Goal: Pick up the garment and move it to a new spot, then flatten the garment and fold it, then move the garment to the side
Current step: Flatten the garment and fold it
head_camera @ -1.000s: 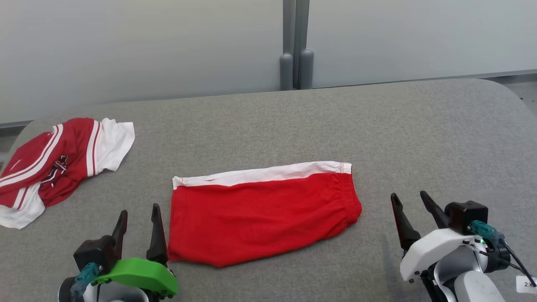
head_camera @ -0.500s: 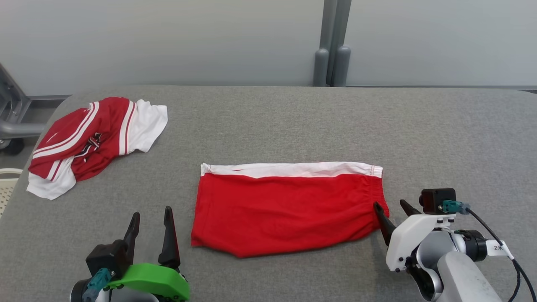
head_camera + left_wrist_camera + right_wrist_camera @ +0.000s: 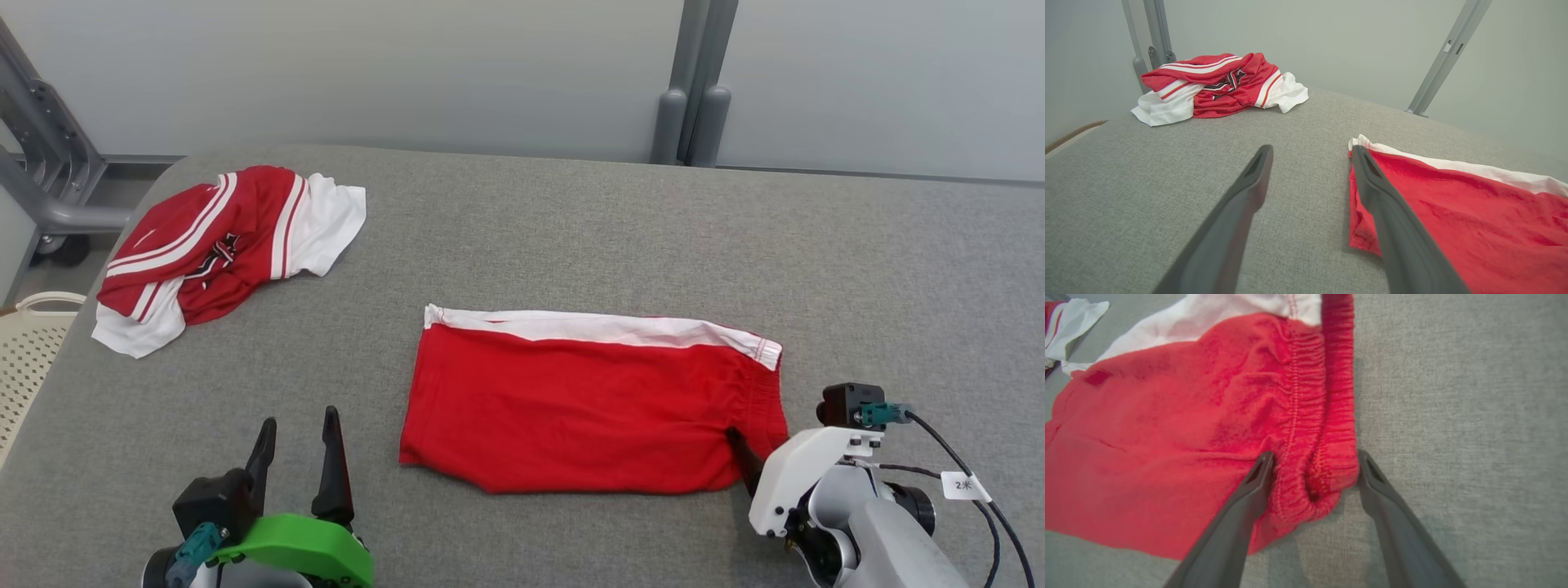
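- My right claw (image 3: pixel 1315 455) is spread wide and straddles the near corner of the red shorts' (image 3: pixel 588 408) elastic waistband (image 3: pixel 1331 396); one finger lies over the red cloth, the other over bare grey just beside the hem
- The bunched waistband sits between those fingers, and I see no pinch on it
- My left claw (image 3: pixel 300 416) is spread just as wide and holds nothing; it hovers over the tabletop (image 3: pixel 571 229) just beside the shorts' other end
- The shorts lie flat, mid-tabletop, with a white stripe along the far edge
- A crumpled red-and-white garment (image 3: pixel 220 245) sits well apart at the far left corner
- A pale perforated basket (image 3: pixel 33 343) shows past the tabletop's left edge
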{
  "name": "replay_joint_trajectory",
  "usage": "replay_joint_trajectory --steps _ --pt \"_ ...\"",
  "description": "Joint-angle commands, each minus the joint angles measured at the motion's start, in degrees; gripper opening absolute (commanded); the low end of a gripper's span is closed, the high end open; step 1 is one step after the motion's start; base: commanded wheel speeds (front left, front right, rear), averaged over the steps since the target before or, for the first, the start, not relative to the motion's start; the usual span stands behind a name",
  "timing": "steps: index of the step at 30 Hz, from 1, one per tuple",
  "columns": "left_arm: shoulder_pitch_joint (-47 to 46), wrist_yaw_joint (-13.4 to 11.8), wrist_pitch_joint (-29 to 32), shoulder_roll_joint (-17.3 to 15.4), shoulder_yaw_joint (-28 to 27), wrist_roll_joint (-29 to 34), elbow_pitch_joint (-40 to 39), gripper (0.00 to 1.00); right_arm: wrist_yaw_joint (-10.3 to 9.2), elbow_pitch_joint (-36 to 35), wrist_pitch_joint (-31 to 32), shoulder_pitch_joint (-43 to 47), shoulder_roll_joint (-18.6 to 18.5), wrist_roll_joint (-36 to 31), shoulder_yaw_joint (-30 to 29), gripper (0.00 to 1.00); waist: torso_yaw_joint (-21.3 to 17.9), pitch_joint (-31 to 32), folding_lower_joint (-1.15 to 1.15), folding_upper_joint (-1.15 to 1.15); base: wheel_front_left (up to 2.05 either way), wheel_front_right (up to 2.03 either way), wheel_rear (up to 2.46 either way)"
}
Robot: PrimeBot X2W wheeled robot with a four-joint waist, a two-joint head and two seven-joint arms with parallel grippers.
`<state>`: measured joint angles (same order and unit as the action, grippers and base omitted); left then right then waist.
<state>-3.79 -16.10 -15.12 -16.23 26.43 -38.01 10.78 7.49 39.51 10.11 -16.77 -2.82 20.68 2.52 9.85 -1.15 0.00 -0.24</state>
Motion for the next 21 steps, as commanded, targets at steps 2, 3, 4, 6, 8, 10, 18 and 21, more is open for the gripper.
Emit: replay_joint_trajectory --steps 2,3,4,6,8,10,18,21 --pt "-0.21 0.38 0.02 0.2 -0.16 0.29 0.04 1.0 0.0 1.4 0.35 -0.97 -0.13 1.38 0.65 0.54 0.0 0.06 0.0 0.24 0.0 0.0 0.0" --pt "-0.21 0.38 0.02 0.2 -0.16 0.29 0.04 1.0 0.0 1.4 0.35 -0.97 -0.13 1.38 0.65 0.54 0.0 0.06 0.0 0.24 0.0 0.0 0.0" --pt "-0.24 0.42 0.02 0.23 -0.16 0.38 0.01 1.0 0.0 1.72 0.31 -1.34 -0.11 2.29 0.92 0.46 -0.01 0.05 0.0 0.24 0.0 0.0 0.0" --pt "-0.28 0.39 0.01 0.2 -0.2 0.59 -0.04 1.0 0.0 2.31 0.02 -2.13 -0.12 3.8 1.3 0.36 -0.06 0.01 0.0 0.24 0.0 0.0 0.0" --pt "-0.27 0.35 0.01 0.18 -0.25 0.7 -0.07 1.0 0.0 2.95 -0.14 -2.86 -0.12 5.73 1.63 0.25 -0.15 -0.05 0.0 0.24 0.0 0.0 0.0" --pt "-0.28 0.37 0.01 0.16 -0.29 0.67 -0.07 1.0 0.0 3.8 -0.34 -3.57 -0.14 7.17 1.86 0.11 -0.26 -0.14 0.0 0.24 0.0 0.0 0.0" --pt "-0.37 0.35 0.0 -0.03 -0.46 0.53 -0.01 1.0 0.0 4.59 -0.46 -5.98 -0.34 10.6 3.17 0.0 -1.59 -0.57 0.0 0.24 0.0 0.0 0.0" --pt "-0.49 0.34 0.0 -0.05 -0.33 0.69 -0.2 1.0 0.0 3.17 0.98 -5.95 -2.14 11.74 3.82 0.0 -2.48 -0.43 0.0 0.24 0.0 0.0 0.0"
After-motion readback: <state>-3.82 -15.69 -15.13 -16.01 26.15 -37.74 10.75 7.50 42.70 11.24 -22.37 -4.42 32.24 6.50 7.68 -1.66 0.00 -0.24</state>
